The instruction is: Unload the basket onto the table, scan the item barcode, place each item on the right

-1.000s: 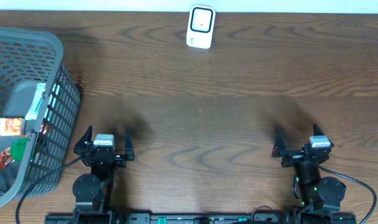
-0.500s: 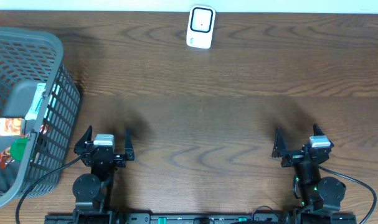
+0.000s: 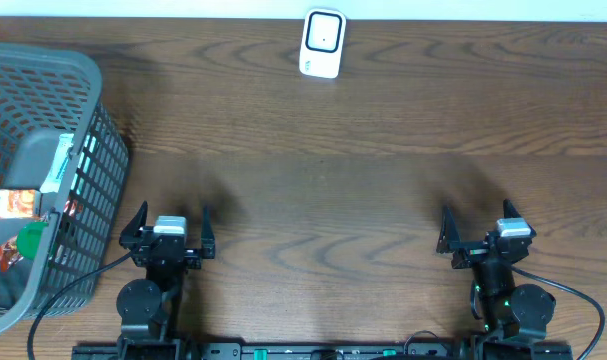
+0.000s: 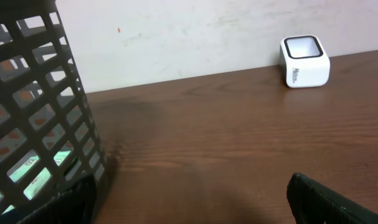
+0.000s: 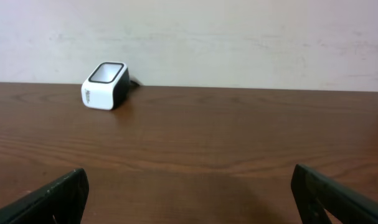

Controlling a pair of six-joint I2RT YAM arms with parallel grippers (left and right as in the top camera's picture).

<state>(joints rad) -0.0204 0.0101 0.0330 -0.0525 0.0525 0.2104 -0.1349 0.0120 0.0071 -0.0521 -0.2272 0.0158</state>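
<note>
Grippers are raised at the near edge of the wooden table (image 3: 383, 180), well apart from each other and both empty. The left gripper (image 3: 173, 218) has its jaws spread wide with nothing between them, and the right gripper (image 3: 477, 222) is released just as wide, likewise bare. In each wrist view the dark fingertips (image 4: 329, 200) poke in at the bottom corners, with plain tabletop between them, and the basket fills the left side of the left view. The white barcode scanner (image 3: 322, 43) stands at the far edge of the table, roughly midway across, close to the pale wall; its dark-framed window faces up and slightly toward the arms. The grey mesh basket (image 3: 95, 175) occupies the left side, just beside the left gripper and nearer the far edge than the arm's base. The items to scan lie inside it: a packet with an orange label (image 3: 13, 203), a slim white and teal packet (image 3: 58, 165) leaning against the inner wall, and something with a green patch (image 3: 30, 238) lower down. No barcode can be made out on any of them from here.
</note>
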